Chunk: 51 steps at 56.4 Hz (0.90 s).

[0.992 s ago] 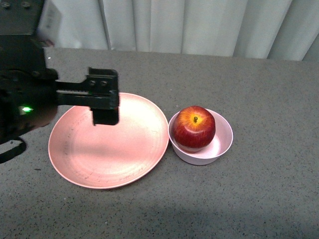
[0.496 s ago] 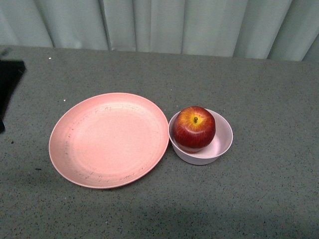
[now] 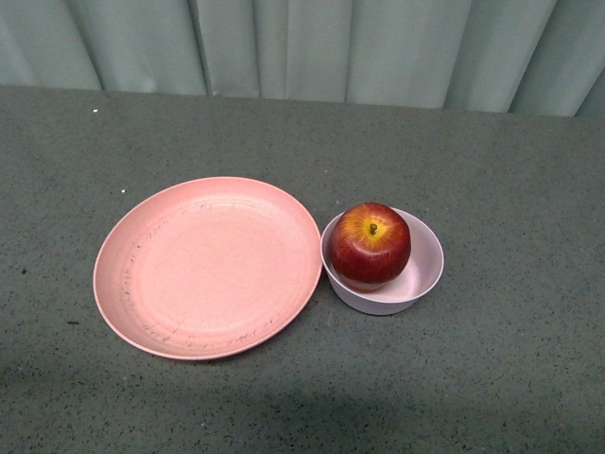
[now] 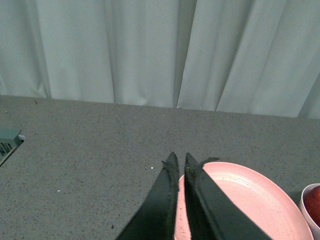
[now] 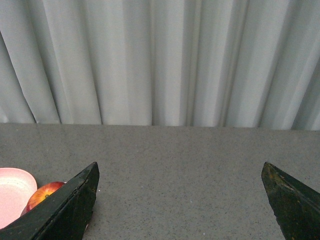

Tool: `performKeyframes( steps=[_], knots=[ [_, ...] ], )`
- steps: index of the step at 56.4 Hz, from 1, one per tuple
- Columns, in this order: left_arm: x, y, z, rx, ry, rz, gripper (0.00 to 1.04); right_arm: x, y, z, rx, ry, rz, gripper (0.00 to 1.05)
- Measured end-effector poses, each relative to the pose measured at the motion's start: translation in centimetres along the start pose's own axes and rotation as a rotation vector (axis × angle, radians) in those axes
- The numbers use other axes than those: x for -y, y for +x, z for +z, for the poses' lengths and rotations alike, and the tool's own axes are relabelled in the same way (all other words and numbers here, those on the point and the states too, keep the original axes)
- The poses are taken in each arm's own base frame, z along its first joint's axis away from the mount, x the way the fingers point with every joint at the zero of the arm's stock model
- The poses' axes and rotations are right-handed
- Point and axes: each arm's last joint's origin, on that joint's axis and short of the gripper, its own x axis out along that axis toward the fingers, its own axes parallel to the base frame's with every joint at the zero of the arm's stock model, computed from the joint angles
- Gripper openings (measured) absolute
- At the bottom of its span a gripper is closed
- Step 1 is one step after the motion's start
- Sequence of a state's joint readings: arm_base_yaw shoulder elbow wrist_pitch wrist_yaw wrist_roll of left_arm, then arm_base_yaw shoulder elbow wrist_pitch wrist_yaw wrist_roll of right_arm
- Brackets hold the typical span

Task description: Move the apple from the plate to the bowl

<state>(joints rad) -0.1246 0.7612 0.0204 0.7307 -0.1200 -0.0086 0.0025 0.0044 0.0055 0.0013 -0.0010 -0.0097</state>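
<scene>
The dark-red apple [image 3: 371, 245] sits inside the small pale-pink bowl [image 3: 427, 265], stem up. Just left of the bowl lies the wide salmon-pink plate [image 3: 208, 267], bare, its rim nearly touching the bowl. Neither arm shows in the front view. In the left wrist view my left gripper [image 4: 179, 158] is shut with nothing between its fingers, held up and back, clear of the plate; a sliver of the bowl [image 4: 306, 199] and apple [image 4: 315, 205] shows at the side. My right gripper [image 5: 180, 170] stands wide open over bare table, with the apple [image 5: 44, 192] and plate [image 5: 12, 192] beside one finger.
Grey speckled tabletop [image 3: 492, 170] runs all round the plate and bowl. Pale pleated curtains [image 3: 312, 47] hang along the table's far edge. A grey-green vented object [image 4: 7, 141] lies at the table's edge in the left wrist view.
My left arm, which hung over the plate's left part a second ago, has drawn away to the left and left the front view. Apple, bowl and plate have stayed put.
</scene>
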Motion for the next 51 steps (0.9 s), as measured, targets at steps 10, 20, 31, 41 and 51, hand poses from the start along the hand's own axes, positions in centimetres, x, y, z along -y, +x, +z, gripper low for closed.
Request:
performKeyframes(
  steps=[10,20,31,41,51],
  knots=[
    [-0.9,-0.7,0.5,0.013,0.000,-0.023,0.04,0.0,0.0,0.0,0.000,0.000,0.000,0.95],
    [-1.4,-1.4,0.7,0.024,0.000,0.003,0.04,0.0,0.0,0.0,0.000,0.000,0.000,0.95],
    [-1.4,-2.3,0.9,0.031,0.000,0.003,0.04,0.0,0.0,0.0,0.000,0.000,0.000,0.95],
    [-1.4,-2.9,1.0,0.034,0.000,0.003,0.04,0.0,0.0,0.0,0.000,0.000,0.000,0.95],
    [-1.4,-3.3,1.0,0.034,0.000,0.002,0.04,0.0,0.0,0.0,0.000,0.000,0.000,0.95]
  ],
)
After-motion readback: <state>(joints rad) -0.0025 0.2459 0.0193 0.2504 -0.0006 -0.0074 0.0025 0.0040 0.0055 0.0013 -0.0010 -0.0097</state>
